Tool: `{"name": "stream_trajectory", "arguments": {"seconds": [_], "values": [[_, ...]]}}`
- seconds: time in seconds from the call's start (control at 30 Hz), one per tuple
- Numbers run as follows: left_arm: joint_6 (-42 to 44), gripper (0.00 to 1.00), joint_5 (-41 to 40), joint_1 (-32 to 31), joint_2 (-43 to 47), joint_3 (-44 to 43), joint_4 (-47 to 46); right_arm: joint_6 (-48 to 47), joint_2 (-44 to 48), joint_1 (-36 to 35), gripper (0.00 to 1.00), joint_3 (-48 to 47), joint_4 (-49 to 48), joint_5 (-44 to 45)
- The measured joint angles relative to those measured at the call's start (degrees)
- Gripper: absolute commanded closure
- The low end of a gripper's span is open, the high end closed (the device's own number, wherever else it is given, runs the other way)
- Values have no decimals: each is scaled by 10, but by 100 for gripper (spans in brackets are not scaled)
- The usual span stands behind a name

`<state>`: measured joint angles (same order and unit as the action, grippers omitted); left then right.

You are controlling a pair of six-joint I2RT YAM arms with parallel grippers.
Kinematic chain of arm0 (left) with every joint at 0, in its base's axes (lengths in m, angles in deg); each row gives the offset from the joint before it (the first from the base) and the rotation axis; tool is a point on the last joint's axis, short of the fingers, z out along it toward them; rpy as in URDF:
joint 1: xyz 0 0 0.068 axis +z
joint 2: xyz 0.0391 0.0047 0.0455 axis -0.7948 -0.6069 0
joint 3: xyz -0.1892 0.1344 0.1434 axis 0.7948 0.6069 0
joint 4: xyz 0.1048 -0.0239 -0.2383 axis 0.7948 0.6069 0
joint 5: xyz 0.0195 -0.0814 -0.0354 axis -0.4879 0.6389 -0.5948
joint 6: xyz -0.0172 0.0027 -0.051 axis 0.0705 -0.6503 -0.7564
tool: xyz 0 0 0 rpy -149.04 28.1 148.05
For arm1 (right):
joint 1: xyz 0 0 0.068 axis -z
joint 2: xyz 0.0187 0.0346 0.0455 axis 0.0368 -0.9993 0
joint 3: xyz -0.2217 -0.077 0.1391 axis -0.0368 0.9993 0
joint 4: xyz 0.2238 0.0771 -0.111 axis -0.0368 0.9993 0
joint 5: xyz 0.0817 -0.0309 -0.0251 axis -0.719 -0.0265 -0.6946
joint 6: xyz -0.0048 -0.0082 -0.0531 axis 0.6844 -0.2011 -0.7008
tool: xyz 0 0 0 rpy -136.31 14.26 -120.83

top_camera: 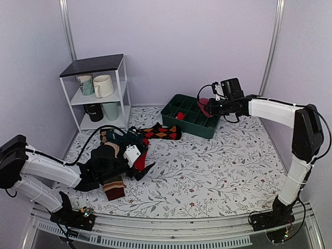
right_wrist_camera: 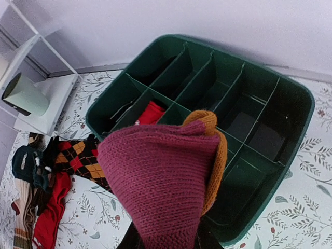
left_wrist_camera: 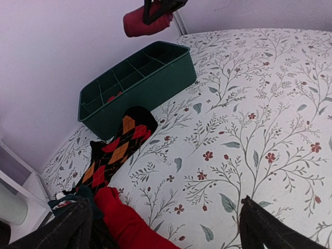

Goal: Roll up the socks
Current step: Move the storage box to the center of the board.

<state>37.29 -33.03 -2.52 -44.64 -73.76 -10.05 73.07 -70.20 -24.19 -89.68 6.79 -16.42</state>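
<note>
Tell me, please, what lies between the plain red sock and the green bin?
The black-red argyle sock lies there, shown in the left wrist view.

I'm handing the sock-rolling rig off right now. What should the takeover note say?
Left gripper: open, empty, low over the sock pile on the left side of the table.
Right gripper: shut on a rolled maroon sock with an orange edge, held above the green divided bin.
Done: one red roll sits in a bin compartment.
Left: put the maroon roll in a free compartment. The argyle sock, red sock, teal sock and brown striped sock lie unrolled on the table.
</note>
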Motion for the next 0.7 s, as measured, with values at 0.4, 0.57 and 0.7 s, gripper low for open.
{"name": "stream_trajectory", "arguments": {"seconds": [0.4, 0.57, 0.7], "values": [[-7, 1, 51, 0, -70, -4, -1, 159, -136, -3, 100, -112, 3, 81], [-9, 1, 55, 0, -67, -4, -1, 196, -178, -19, 100, -134, 4, 108], [-9, 1, 55, 0, -55, -4, -1, 215, -193, -33, 100, -134, 12, 123]]}}
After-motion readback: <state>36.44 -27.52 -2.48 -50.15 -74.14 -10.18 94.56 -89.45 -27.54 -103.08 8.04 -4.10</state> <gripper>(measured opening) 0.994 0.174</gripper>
